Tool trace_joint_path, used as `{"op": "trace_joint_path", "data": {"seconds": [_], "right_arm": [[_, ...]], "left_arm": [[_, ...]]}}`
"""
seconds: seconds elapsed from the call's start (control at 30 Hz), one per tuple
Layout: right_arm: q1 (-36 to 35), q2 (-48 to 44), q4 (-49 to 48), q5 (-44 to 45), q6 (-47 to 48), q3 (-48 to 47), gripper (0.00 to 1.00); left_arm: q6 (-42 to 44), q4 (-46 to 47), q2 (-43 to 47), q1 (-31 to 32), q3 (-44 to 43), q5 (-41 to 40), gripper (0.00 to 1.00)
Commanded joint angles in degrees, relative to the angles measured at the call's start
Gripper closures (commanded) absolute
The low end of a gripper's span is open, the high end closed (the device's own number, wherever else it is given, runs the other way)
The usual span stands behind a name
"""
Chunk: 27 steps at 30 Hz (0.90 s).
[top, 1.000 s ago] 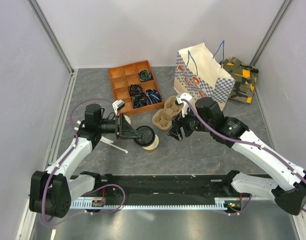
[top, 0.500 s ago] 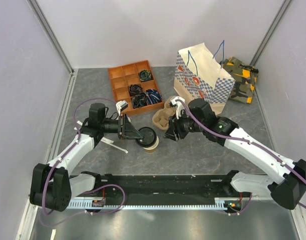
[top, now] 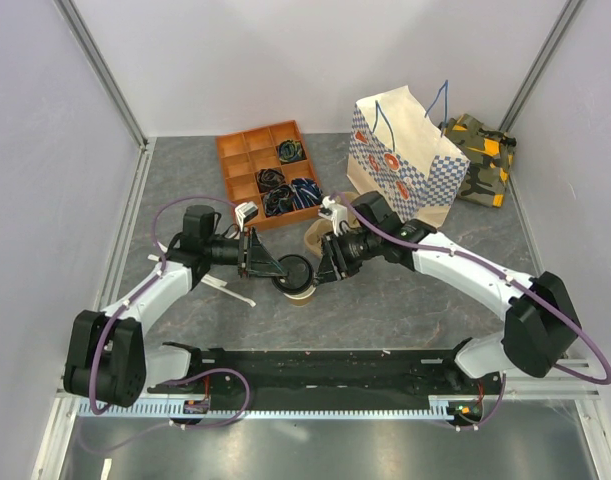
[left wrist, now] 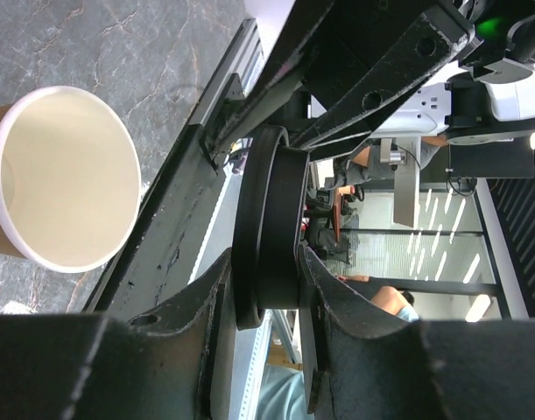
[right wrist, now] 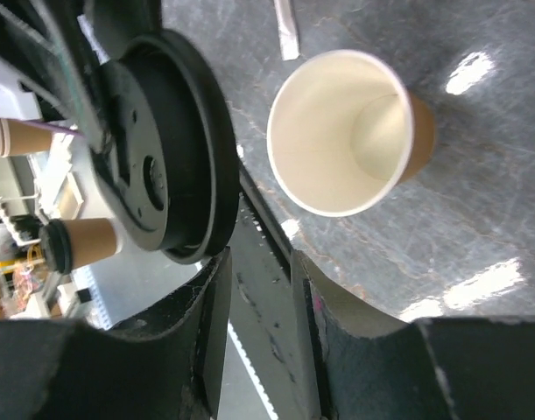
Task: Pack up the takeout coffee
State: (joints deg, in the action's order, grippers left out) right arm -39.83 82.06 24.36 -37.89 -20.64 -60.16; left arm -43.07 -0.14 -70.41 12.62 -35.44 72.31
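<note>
**Lidding stage of packing the coffee.** No lidded cup shows on the worktop, so the takeout coffee is judged to be in two parts. The paper cup [right wrist: 341, 131] stands mouth-up near the middle of the worktop [top: 405, 295], its cream inside bare. The black lid [left wrist: 267, 219] hangs roughly flat over the cup's far-left rim. It is pinched across its thickness by the left gripper [top: 273, 266], which reaches in level from the left. The cup thus lies just beyond and below those fingertips, toward the near edge. The right gripper [right wrist: 258, 258] points at the cup from the right, its fingers a little apart with nothing between them. Both arms are close to the cup. The right arm is nearer the checked paper bag [top: 400, 150], which stands well apart at the far right, with a cardboard cup carrier [top: 315, 238] between cup and bag. Judged next: centre the lid over the mouth, with its axis vertical
</note>
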Motion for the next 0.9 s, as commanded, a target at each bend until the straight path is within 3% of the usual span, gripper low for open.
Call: {"op": "trace_joint_path", "data": {"seconds": [0.0, 0.4, 0.87], "right_arm": [[2.03, -3.57, -4.58, -5.88, -2.73, 2.23, 0.59], [4.77, -3.93, -14.16, -11.24, -13.36, 5.05, 0.59], [4.68, -1.38, -16.36, -11.24, -14.95, 6.11, 0.67]], "left_arm": [[3.60, 0.67, -0.51, 0.12, -2.00, 1.16, 0.98], [2.55, 2.07, -0.51, 0.12, -0.95, 1.16, 0.98], [2.03, 3.04, -0.78, 0.12, -0.77, 1.51, 0.98]]}}
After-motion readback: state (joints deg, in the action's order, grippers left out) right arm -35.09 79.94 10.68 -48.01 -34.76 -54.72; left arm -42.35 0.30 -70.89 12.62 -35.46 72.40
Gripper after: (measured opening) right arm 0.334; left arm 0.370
